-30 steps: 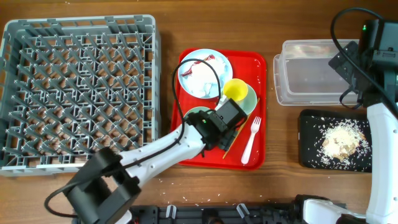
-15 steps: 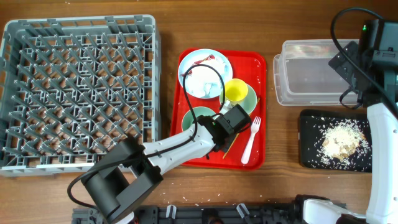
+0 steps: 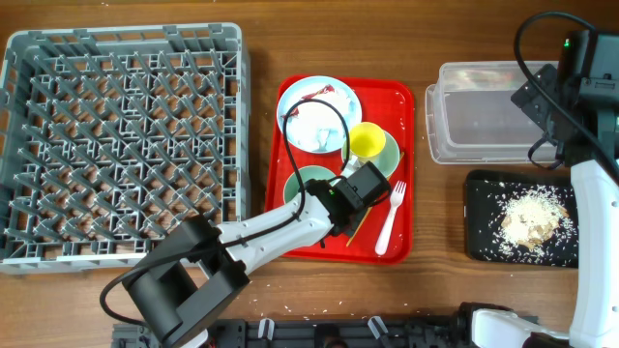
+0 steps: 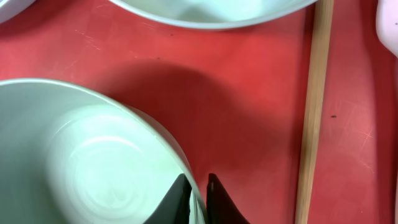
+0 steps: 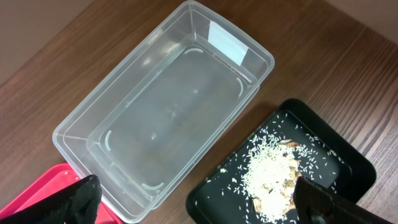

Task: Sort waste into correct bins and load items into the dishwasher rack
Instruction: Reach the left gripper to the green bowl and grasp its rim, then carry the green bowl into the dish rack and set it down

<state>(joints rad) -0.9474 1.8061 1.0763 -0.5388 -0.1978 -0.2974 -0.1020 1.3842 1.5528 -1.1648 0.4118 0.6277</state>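
Wooden tabletop (image 3: 435,217) carries the flat red tray (image 3: 392,97), where the left gripper (image 4: 196,196) pinches the rim of the mint bowl (image 4: 93,162) — one finger inside, one outside, nearly pressed together. Just beside it on the outer side lies the chopstick (image 4: 313,112); ahead of it, the saucer (image 4: 211,9). The dishwasher rack (image 3: 121,145) sits well apart, past the bowl. The right gripper (image 5: 202,202) hangs spread wide over the clear tub (image 5: 168,106) and black tray (image 5: 348,168) — rice clump (image 5: 273,180) in the latter.
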